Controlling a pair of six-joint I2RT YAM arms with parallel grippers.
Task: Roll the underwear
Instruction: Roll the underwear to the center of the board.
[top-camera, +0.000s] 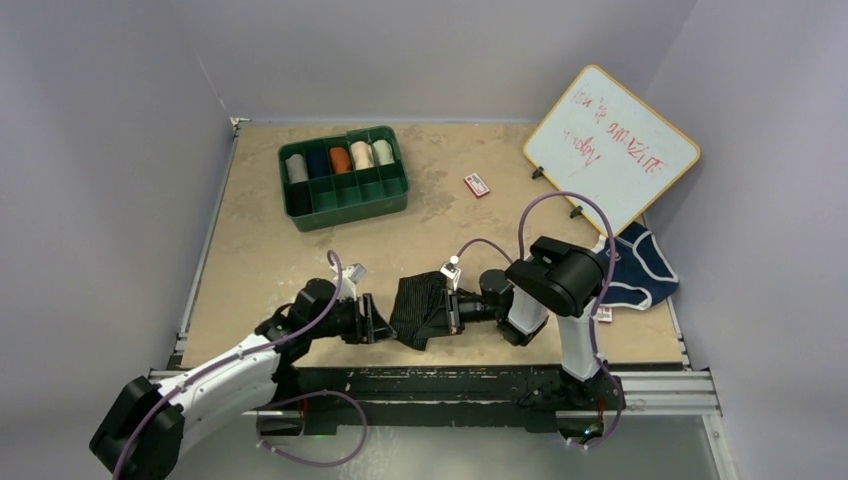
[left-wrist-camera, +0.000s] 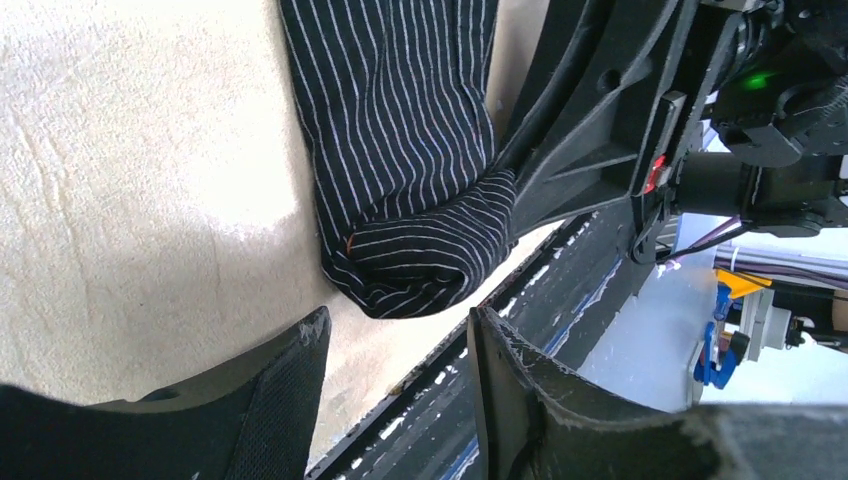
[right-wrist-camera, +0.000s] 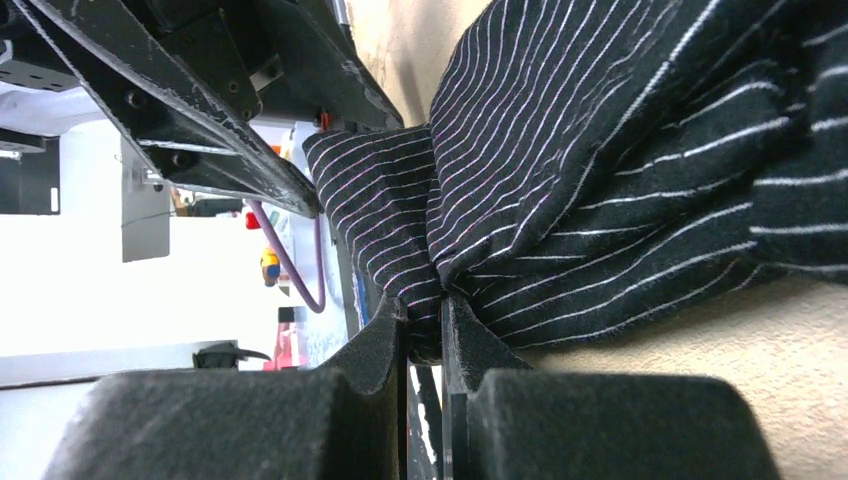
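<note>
The black underwear (top-camera: 418, 308), ribbed with thin pale stripes, lies folded on the tan table between the two arms, its near end curled into a roll (left-wrist-camera: 420, 260). My right gripper (right-wrist-camera: 424, 318) is shut on the cloth's near edge (right-wrist-camera: 560, 170), pinching a bunched fold; in the top view it (top-camera: 447, 312) reaches in from the right. My left gripper (left-wrist-camera: 398, 335) is open and empty, jaws wide apart just short of the rolled end; in the top view it (top-camera: 384, 322) sits just left of the cloth. The navy underwear (top-camera: 632, 266) with white edging lies at the right edge.
A green divided tray (top-camera: 395, 192) holding several rolled cloths stands at the back left. A whiteboard (top-camera: 612, 147) with red writing leans at the back right. A small red-and-white card (top-camera: 477, 184) lies mid-table. The table's black front rail (top-camera: 450, 382) runs just near the cloth.
</note>
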